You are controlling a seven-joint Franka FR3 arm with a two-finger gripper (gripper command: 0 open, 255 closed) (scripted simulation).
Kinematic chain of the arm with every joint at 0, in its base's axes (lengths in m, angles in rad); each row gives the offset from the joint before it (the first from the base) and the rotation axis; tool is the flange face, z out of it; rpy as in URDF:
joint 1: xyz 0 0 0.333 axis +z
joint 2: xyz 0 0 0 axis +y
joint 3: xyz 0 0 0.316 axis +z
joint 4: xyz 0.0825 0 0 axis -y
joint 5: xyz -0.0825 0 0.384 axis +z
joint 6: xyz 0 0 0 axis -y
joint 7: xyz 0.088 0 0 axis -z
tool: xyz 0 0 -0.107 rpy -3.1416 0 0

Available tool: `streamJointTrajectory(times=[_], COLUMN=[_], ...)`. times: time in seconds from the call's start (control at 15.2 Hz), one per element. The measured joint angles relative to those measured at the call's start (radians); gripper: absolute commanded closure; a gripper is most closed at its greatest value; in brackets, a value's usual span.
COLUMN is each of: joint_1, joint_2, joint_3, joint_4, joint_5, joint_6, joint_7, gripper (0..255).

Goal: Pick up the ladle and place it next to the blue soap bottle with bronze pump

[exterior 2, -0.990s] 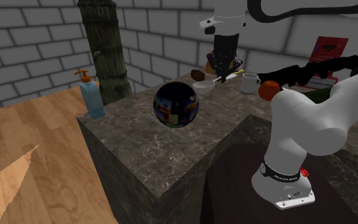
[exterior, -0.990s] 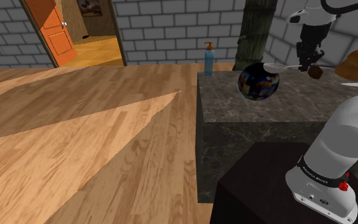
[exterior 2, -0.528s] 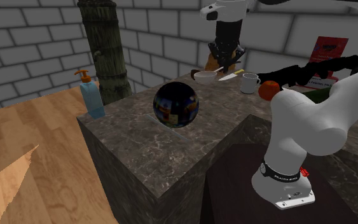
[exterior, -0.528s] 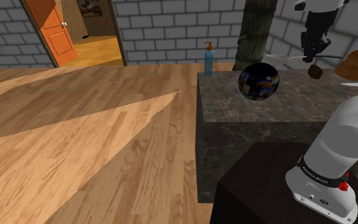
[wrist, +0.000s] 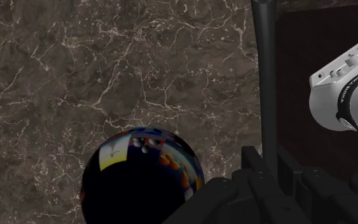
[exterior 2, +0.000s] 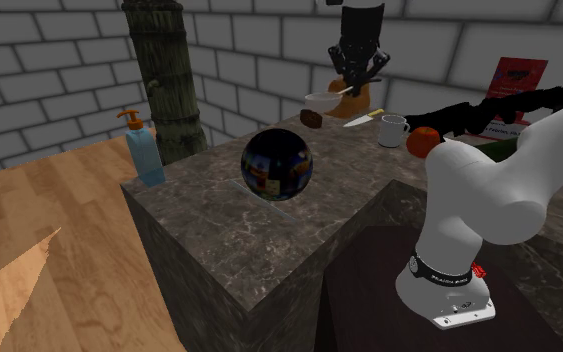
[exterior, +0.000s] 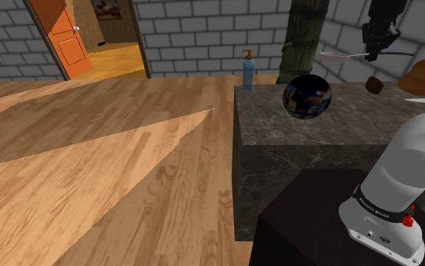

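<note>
The jaws are clamped on the handle of the pale ladle [exterior: 333, 55], which hangs clear of the desk [exterior: 354, 121] at the upper right of the shoulder view, its bowl toward the frame's left and its handle roughly level. In the second exterior view, at top centre, its bowl hangs above a small brown lump [exterior 2: 312, 118]. The glossy dark ball [exterior: 307, 97] sits mid-desk, between the ladle and the goal. The blue soap bottle [exterior: 247, 72] stands at the desk's upper-left corner in the shoulder view, near a rough trunk-like column [exterior: 301, 38].

I judge the carry to be the step in hand. I'd hold the ladle high enough to pass over the ball and travel toward the bottle's corner. Then I'd lower onto bare marble just beside the bottle, without nudging it or overhanging the edge, and release only once the bowl rests.
</note>
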Motion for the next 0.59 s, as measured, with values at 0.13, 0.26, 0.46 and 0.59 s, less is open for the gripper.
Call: streamJointTrajectory(times=[0.13,0.26,0.46,0.59], joint_1=[0.01,0.024,0.046,0.059], joint_2=[0.055,0.12,0.236,0.31], joint_3=[-0.014,-0.031,-0.061,-0.085], joint_4=[0.039,0.072,0.148,0.2], joint_5=[0.0,0.003,0.012,0.018], joint_6=[0.019,0.052,0.097,0.125], joint_7=[-0.003,-0.002,-0.008,-0.02], gripper=[255,255,255,255])
